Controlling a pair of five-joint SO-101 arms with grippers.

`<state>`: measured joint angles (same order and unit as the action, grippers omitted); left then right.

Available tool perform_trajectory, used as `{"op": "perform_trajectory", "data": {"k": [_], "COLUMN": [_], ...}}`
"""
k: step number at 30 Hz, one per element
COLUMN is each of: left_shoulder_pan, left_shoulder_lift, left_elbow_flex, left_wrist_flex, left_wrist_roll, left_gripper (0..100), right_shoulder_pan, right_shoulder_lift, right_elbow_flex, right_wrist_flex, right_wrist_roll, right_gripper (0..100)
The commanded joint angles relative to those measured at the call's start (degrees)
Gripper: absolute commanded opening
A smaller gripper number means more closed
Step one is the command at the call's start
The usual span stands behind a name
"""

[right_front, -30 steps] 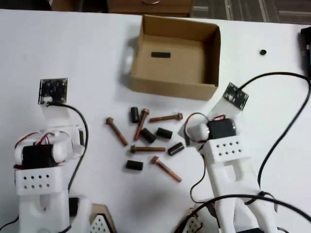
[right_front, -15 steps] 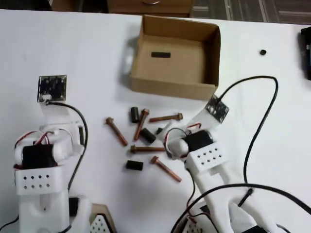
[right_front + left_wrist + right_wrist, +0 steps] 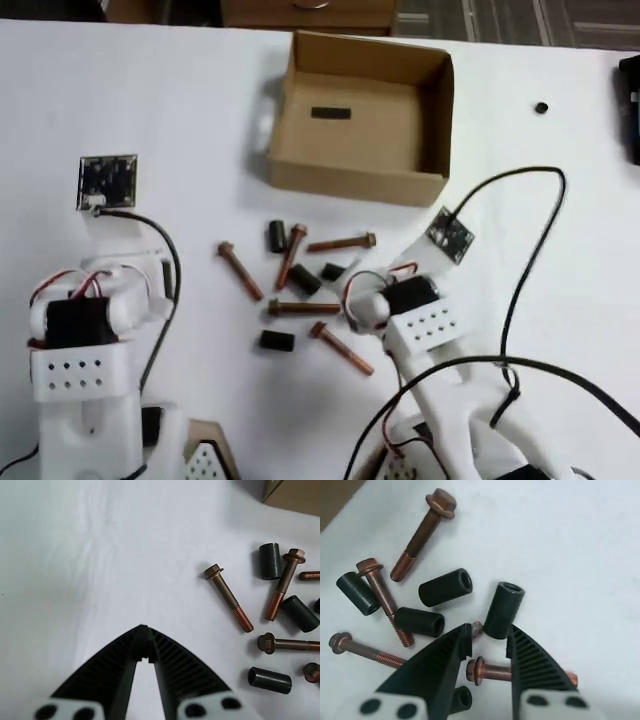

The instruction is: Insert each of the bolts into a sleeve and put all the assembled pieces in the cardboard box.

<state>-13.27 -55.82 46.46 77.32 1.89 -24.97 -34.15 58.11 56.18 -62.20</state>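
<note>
Right claw (image 3: 487, 640) hangs released, its fingers apart above a black sleeve (image 3: 503, 609) and a copper bolt (image 3: 495, 672). Both lie among the loose parts scattered on the white worktop (image 3: 150, 90), just on the arms' side of the cardboard box (image 3: 350, 185). Left claw (image 3: 144, 656) is clenched on nothing, farther from the box, beside that scatter.

Copper bolts (image 3: 240, 270), black sleeves (image 3: 277, 340), brown cardboard box (image 3: 355, 186), white table (image 3: 150, 90).
</note>
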Motion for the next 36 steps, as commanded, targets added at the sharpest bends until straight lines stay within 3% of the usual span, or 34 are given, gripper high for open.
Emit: {"op": "perform_trajectory", "data": {"k": [1, 11, 20, 36], "left_shoulder_pan": [0.4, 4.9, 6.8, 6.9], "left_shoulder_lift": [-0.1, -0.1, -0.1, -0.1], "left_elbow_flex": [-2.7, -2.6, -2.7, -2.6], "left_wrist_flex": [-1.9, -6.9, -8.0, -8.7], "left_wrist_roll": [0.4, 0.4, 0.4, 0.4], "left_gripper": [2, 2, 2, 2], "right_shoulder_pan": [3.2, 1.7, -2.1, 0.4], "right_shoulder_lift": [3.0, 5.3, 5.8, 13.8], "right_elbow_flex": [-0.3, -1.7, -2.6, -4.0], "right_wrist_flex": [-0.5, -2.8, -2.9, -7.3], "right_wrist_roll": [-0.6, -1.0, -6.8, -6.7], "right_gripper": [12.0, 12.0, 12.0, 12.0]}}
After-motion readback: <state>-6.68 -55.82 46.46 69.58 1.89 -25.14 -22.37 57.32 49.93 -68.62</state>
